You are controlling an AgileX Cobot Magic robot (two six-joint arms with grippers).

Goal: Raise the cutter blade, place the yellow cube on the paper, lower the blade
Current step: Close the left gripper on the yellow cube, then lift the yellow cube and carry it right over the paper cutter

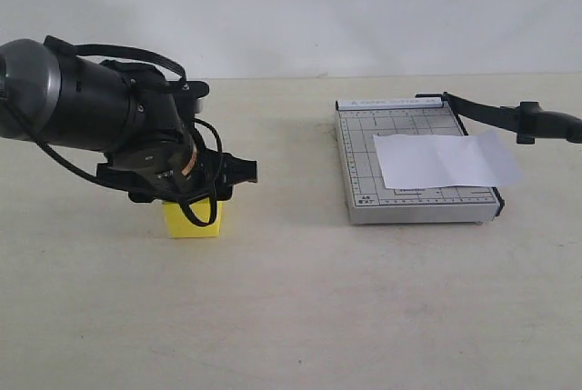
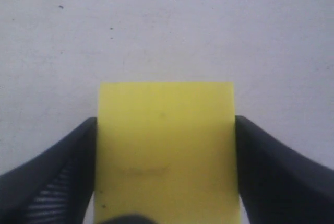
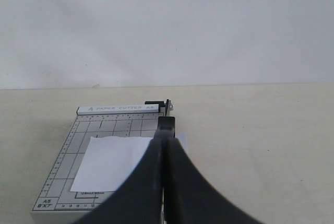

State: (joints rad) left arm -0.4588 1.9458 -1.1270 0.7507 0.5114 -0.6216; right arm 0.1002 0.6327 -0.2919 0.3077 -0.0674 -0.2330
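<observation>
Well apart from the cutter base (image 1: 364,176), off the edge opposite its blade side: the yellow cube (image 1: 175,226). Sits flat on the table (image 1: 291,308), touching neither base nor sheet. Left gripper (image 2: 166,122) down over it from above, dark fingers (image 2: 57,182) pressed flush against two opposite faces, no gap visible on either side in the left wrist view. Clamped on the cube, then, though not yet lifting it off the tabletop. Only the lower part of the cube visible in the exterior view, below the wrist.

On the base itself: the paper (image 1: 446,160), white and lightly creased, lying across the printed grid and overhanging the blade-side edge. Blade arm (image 1: 482,110) raised, hinged at the base's corner beside the white label bar (image 3: 119,108), slanting up and outward, clear of the sheet. Right gripper (image 3: 166,130) over the blade-side edge of the base, pointing toward the hinge; fingers pressed together, only a thin seam between them. Cannot tell from either view whether the blade's handle is pinched in that seam.
</observation>
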